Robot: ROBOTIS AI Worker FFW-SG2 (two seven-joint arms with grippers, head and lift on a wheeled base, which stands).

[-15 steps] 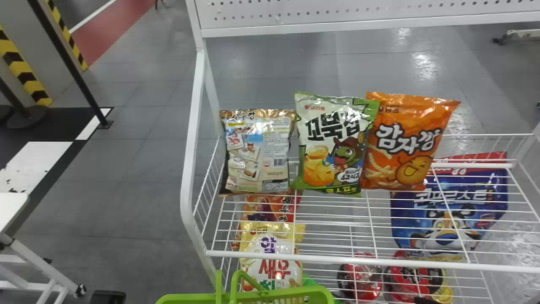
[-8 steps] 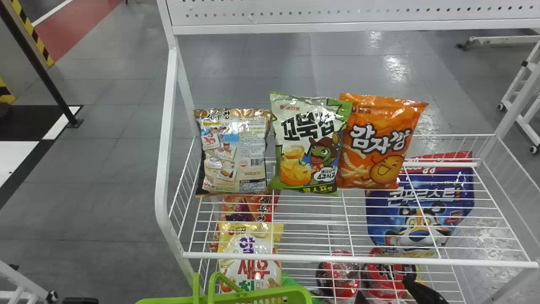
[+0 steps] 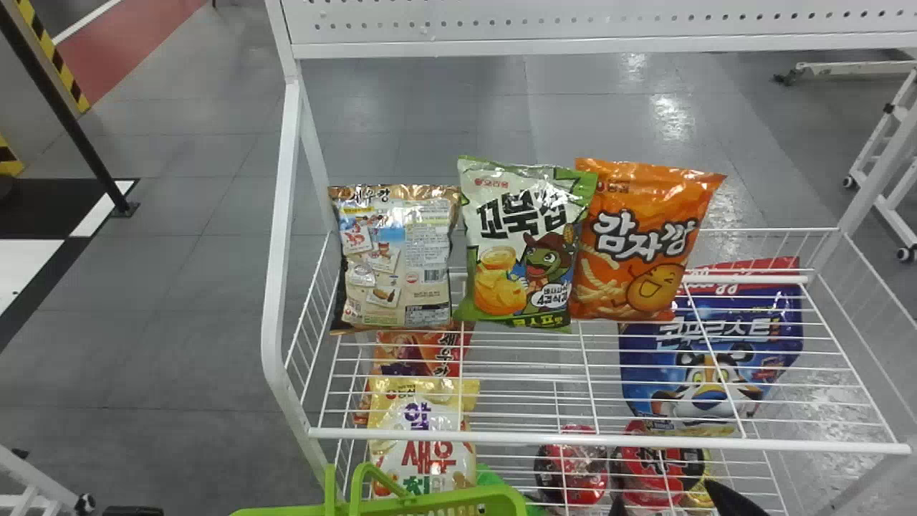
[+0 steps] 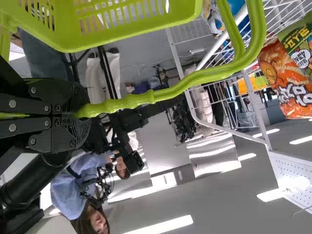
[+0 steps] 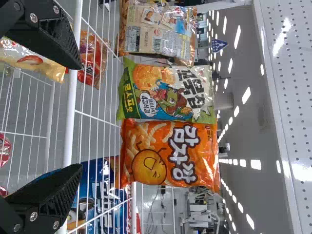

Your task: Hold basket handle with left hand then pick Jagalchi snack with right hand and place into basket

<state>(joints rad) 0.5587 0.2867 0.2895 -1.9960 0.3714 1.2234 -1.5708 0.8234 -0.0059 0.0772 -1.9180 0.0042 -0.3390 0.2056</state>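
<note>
Low in the head view, the tips of my right gripper (image 3: 673,503) stand apart in front of the rack's lower part. In the right wrist view this gripper (image 5: 73,117) is open, with nothing held, short of the upper-shelf bags: beige (image 5: 158,36), green-and-white (image 5: 165,92) and orange (image 5: 170,156). Which bag is Jagalchi I cannot tell. The head view has them side by side, beige (image 3: 401,258), green-and-white (image 3: 530,244), orange (image 3: 637,247). My left gripper (image 4: 80,116) is shut on the green handle (image 4: 195,80) of the basket (image 4: 117,24). The basket's rim (image 3: 430,498) shows at the head view's bottom edge.
The white wire rack (image 3: 609,438) has a thick front bar and a left post (image 3: 276,272). Beneath its upper shelf are a yellow-and-white bag (image 3: 423,430), a blue cereal bag (image 3: 709,365) and red round packs (image 3: 573,466). A perforated white panel (image 3: 573,21) spans above.
Rack, bags and basket have shifted left in the head view since one second ago. The right gripper's tips came further in by half a second ago, then moved slightly down and right.
</note>
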